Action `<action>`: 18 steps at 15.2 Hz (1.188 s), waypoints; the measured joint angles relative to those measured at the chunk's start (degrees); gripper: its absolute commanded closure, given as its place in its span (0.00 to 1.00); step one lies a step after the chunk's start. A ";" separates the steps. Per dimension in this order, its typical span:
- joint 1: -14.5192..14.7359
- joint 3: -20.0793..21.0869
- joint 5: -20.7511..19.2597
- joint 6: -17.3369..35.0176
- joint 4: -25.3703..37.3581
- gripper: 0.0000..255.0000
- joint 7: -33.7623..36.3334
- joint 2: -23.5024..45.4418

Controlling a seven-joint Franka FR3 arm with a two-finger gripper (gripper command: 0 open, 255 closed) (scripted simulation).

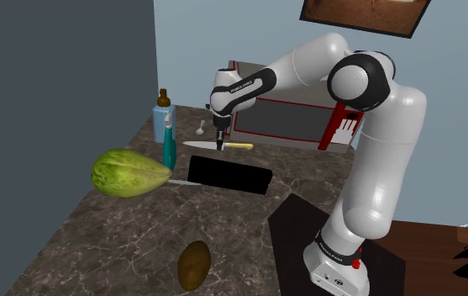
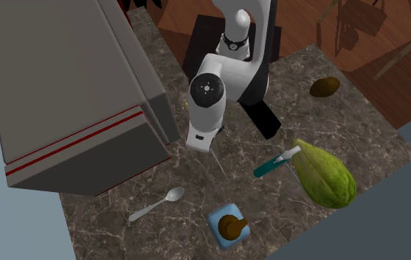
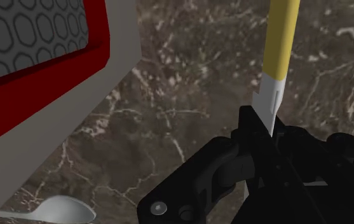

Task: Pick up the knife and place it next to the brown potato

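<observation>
**Jaws.** The gripper (image 1: 220, 144) is clenched on the knife (image 1: 240, 146). It grips the white blade close to where the blade joins the yellow handle. In the wrist view the black fingers (image 3: 251, 127) clasp the blade from both sides. Whether the knife rests on the desk (image 1: 131, 240) or is raised off it cannot be told.

**Knife.** It is located just in front of the grey appliance with red trim (image 1: 278, 122), with the blade roughly parallel to the appliance's front face.

**Brown potato** (image 1: 193, 264). It lies on the desk well apart from the appliance, beyond the knife.

**Containers.**
- A blue bottle with a brown cap (image 1: 163, 113) stands upright and capped. It is off the appliance's front corner, past the spoon (image 1: 201, 129).
- A teal bottle (image 1: 169, 145) stands upright farther from the appliance, beside a large green fruit (image 1: 129, 172).
- The contents of either bottle cannot be seen
</observation>
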 measured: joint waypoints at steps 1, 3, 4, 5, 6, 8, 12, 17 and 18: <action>-0.01 -0.04 -0.09 -0.61 0.31 1.00 0.00 -0.31; 0.06 -0.08 -0.34 -2.05 0.85 1.00 0.19 -1.23; 0.10 -0.09 -0.43 -2.58 1.07 1.00 0.26 -1.55; 0.08 -0.12 -0.50 -3.44 1.76 1.00 0.26 -1.74; 0.10 -0.14 -0.58 -4.17 2.16 1.00 0.32 -2.07; 0.10 -0.19 -0.76 -5.59 2.93 1.00 0.37 -2.73; 0.21 -0.20 -1.08 -8.47 4.60 1.00 0.65 -3.97; 0.26 -0.22 -1.34 -12.15 7.24 1.00 0.78 -5.03; 0.24 -0.25 -1.42 -12.92 7.71 1.00 0.77 -5.34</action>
